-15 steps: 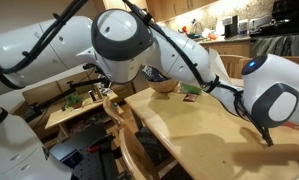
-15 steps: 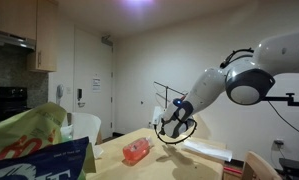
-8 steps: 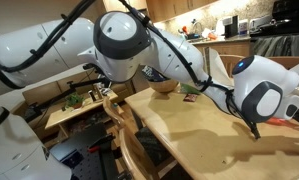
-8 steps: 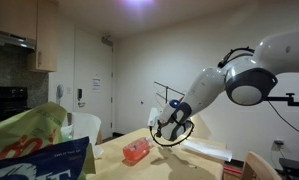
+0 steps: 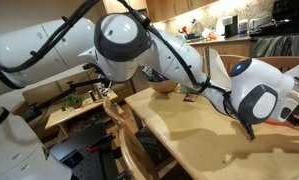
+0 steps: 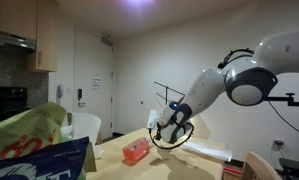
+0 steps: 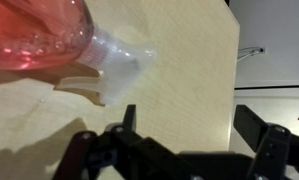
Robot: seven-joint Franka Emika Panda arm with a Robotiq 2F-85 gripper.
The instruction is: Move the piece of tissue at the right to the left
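Surface: pale wooden surface point(image 7: 189, 50) is carrying both items.
Pincer: pincer point(image 7: 189, 125) is hovering spread wide, pinching nothing.
Tissue: white tissue point(image 7: 114, 75) is lying apart from pink bottle point(image 7: 34, 40), outside the gap.

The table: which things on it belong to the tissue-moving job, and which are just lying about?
Part of the job: the open fingers; the flat white sheet, probably the tissue; the wooden table.
Just lying about: the pink bottle; the bowl; the printed bag up front.
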